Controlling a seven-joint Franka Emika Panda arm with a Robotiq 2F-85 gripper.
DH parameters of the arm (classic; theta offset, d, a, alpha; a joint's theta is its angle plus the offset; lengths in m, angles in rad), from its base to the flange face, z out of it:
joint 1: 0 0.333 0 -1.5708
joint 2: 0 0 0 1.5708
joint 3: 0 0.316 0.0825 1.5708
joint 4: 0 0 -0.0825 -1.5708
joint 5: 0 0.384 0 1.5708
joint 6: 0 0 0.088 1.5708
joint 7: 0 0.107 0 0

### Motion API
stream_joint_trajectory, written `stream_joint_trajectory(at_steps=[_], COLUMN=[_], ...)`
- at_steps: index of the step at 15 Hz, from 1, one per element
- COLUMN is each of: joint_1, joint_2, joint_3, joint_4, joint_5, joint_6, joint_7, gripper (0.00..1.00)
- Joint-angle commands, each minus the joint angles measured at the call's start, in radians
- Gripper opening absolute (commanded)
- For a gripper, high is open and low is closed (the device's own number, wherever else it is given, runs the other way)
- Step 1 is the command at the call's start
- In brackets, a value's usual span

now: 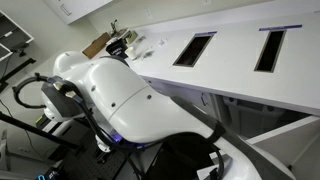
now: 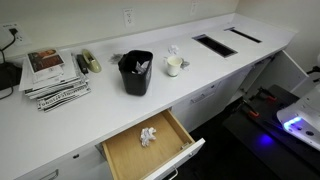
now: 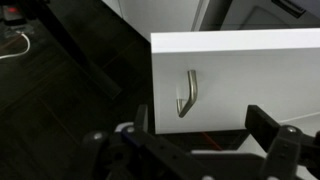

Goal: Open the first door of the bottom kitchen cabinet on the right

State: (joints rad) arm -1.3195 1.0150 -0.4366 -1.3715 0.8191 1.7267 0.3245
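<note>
The hand [image 3: 200, 113] is spread wide facing the first door [image 3: 250, 70]. The bar handle [image 3: 186, 93] is just ahead, with dark open room past the door's free edge.

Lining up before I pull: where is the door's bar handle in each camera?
Wrist view: handle mid-frame on the white door, above the open gripper.
In an exterior view: not visible; the robot arm blocks the space under the worktop.
In an exterior view: too small to tell among the cabinet fronts, right.
Shared landmark: the two dark cut-outs, in both exterior views only.
</note>
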Motion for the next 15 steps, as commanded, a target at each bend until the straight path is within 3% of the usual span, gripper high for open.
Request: stream_joint_trajectory(at_steps=[1, 10, 15], joint_1=[0.081, 0.275, 0.423], joint_2=[-0.201, -0.608, -0.821], joint_3=[-0.028, -0.058, -0.096], joint_4=[-0.217, -0.627, -0.821], joint_5=[-0.119, -0.363, -0.553], joint_6=[0.133, 0.502, 0.661], joint_7=[0.028, 0.089, 0.197], gripper=[1.0, 1.0, 1.0])
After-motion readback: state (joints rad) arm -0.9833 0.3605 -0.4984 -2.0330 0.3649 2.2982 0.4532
